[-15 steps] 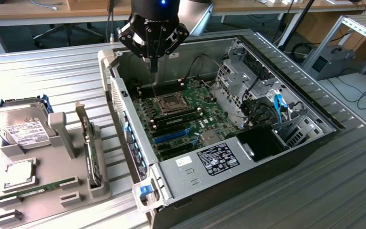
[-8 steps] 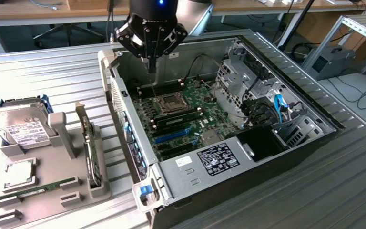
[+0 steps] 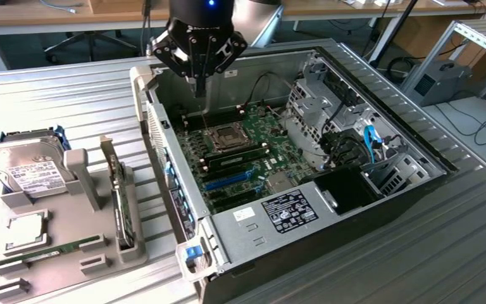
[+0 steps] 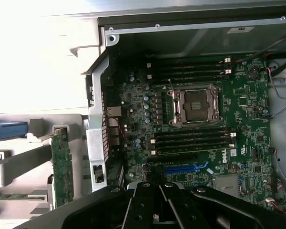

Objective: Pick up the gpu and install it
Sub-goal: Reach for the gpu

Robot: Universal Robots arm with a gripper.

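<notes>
green board, bare and thin: the gpu point(image 3: 123, 202) looks light, stiff but fragile. it stands on edge in the grey holder point(image 3: 81, 180), probably best pinched along its top edge. the tool point(image 3: 199, 87), closed and empty, hangs over the open case point(image 3: 252, 221).

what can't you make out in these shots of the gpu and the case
- gpu cooler face: exterior view, card stands edge-on in the grey holder.
- Motherboard beyond the blue slot: wrist view, hidden by the gripper body.
- Hard drive label text: exterior view, too small.
</notes>
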